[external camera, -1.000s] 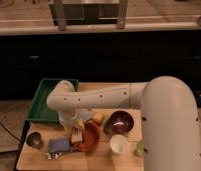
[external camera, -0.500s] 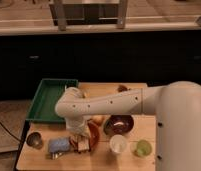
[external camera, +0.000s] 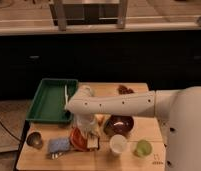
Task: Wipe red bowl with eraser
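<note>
Gripper (external camera: 89, 135) is down low over the front-left part of the table (external camera: 44, 161), at the right edge of the red bowl (external camera: 77, 141). Eraser (external camera: 93, 144) is held at its tip, seemingly touching the bowl's rim (murky there). Clenched on the eraser. Sponge (external camera: 58, 145) is left of the gripper, metal cup (external camera: 34, 140) further left. Maroon bowl (external camera: 120, 124) is just right, white cup (external camera: 118, 145) right and nearer the front, green cup (external camera: 142, 148) beyond that. Yellow lump (external camera: 100, 119) is just behind-right, green tray (external camera: 46, 100) behind-left.

Claw (external camera: 90, 137) at red bowl (external camera: 76, 139); maroon bowl (external camera: 120, 124), sponge (external camera: 58, 145) crowd sides.
</note>
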